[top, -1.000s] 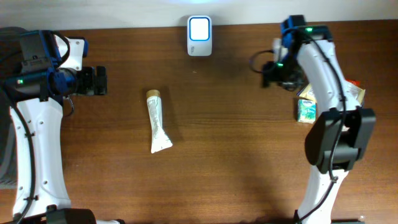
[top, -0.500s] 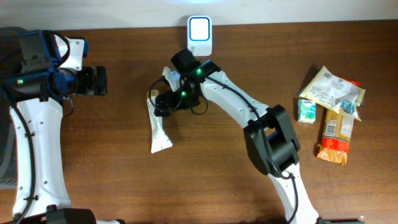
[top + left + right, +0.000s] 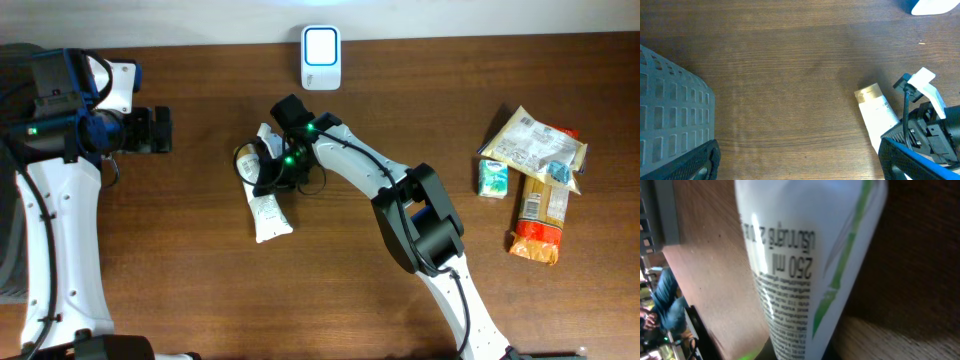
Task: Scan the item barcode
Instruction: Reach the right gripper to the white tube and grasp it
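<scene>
Well, across the brown table (image 3: 350,290) the right arm reaches to the white tube (image 3: 268,212). The right gripper (image 3: 262,165) sits over the tube's capped end with its jaws drawn together, seemingly pinching it, though the wrist view shows the printed tube with table around it. The crimped end trails away from those jaws. The left gripper (image 3: 158,131) hovers well aside, jaws spread wide. The scanner (image 3: 321,58) stands near the right jaws, apart from them.

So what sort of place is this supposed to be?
Probably a mock shop checkout on a wooden table: a white scanner, grocery packets set aside, and a tube held by the right gripper.
</scene>
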### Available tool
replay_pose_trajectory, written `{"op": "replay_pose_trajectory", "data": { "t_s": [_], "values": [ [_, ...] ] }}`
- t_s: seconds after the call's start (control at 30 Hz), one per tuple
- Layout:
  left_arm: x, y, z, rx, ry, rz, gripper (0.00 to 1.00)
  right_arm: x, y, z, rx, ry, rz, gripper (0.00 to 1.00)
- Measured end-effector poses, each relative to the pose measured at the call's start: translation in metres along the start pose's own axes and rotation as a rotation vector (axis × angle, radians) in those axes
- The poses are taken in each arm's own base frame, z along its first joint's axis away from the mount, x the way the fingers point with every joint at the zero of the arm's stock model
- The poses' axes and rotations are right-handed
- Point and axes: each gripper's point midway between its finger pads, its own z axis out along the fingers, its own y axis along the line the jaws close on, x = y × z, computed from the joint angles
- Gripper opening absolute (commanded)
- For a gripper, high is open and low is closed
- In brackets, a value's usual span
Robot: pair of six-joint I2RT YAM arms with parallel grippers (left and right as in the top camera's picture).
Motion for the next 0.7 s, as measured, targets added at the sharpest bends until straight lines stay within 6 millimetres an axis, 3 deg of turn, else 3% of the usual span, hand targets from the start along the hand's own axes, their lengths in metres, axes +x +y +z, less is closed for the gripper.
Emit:
{"op": "replay_pose_trajectory", "data": {
  "t_s": [0.17,0.33,0.4,0.43,0.47,0.5,0.6,0.7],
  "values": [
    [0.000,0.000,0.000,0.000,0.000,0.000,0.99,0.019,-0.013,-0.015,0.089,0.079,0.039,0.04],
    [0.000,0.000,0.000,0.000,0.000,0.000,0.99,0.021,-0.074,-0.080,0.662,0.056,0.001,0.10],
    [0.000,0.000,0.000,0.000,0.000,0.000,0.99,0.020,-0.085,-0.093,0.853,0.038,-0.044,0.36],
    [0.000,0.000,0.000,0.000,0.000,0.000,0.99,0.020,-0.083,-0.089,0.944,0.025,-0.087,0.57],
    [0.000,0.000,0.000,0.000,0.000,0.000,0.99,0.022,-0.082,-0.083,0.990,0.034,-0.125,0.66],
    [0.000,0.000,0.000,0.000,0.000,0.000,0.99,0.024,-0.080,-0.079,1.012,0.037,-0.141,0.72],
    [0.000,0.000,0.000,0.000,0.000,0.000,0.99,0.028,-0.071,-0.068,1.010,0.050,-0.177,0.77],
    [0.000,0.000,0.000,0.000,0.000,0.000,0.99,0.032,-0.079,-0.067,0.824,0.102,-0.115,0.81]
  ]
}}
